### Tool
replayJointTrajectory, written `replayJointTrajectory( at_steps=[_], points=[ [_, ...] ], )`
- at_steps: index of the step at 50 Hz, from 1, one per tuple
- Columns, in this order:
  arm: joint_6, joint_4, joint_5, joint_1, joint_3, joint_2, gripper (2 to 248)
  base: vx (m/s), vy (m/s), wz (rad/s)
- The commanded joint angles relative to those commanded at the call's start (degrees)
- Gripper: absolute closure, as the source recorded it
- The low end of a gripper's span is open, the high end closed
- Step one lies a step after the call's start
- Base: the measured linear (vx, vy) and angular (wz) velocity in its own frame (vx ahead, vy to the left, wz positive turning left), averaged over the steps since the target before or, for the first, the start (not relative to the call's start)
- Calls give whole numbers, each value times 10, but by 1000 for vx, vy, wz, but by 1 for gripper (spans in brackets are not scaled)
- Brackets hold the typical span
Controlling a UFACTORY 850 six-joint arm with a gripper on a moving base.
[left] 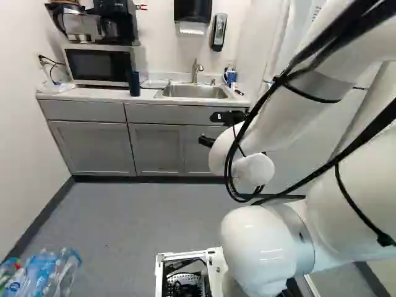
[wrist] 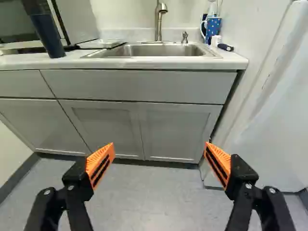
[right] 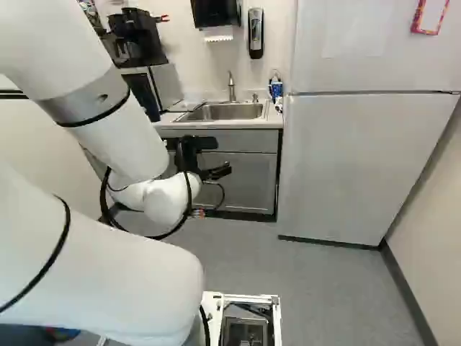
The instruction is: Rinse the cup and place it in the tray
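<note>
Our gripper point(right: 215, 173): two fingers wide apart. We count one blue cup point(wrist: 213, 29) near counter's point(wrist: 144, 63) back right corner, one dark tumbler point(wrist: 48, 36) near front edge, one tray point(wrist: 101, 44) beside sink's point(wrist: 163, 50) left edge. Fridge point(right: 353, 166): one pink-edged sheet point(right: 431, 16), writing too small.

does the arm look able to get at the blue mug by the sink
Probably, but not straight off: the open gripper hangs over the floor, short of the counter. The white bottle and fridge crowd the mug, though its side toward the sink looks fairly free.
</note>
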Motion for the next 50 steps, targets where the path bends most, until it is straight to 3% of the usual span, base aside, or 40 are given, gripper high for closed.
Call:
replayJointTrajectory(
  at_steps=[28, 50],
  points=[
    [0, 0, 0, 0, -2, -3, 3, 0, 0, 0],
    [0, 0, 0, 0, -33, -38, 3, 0, 0, 0]
  ],
)
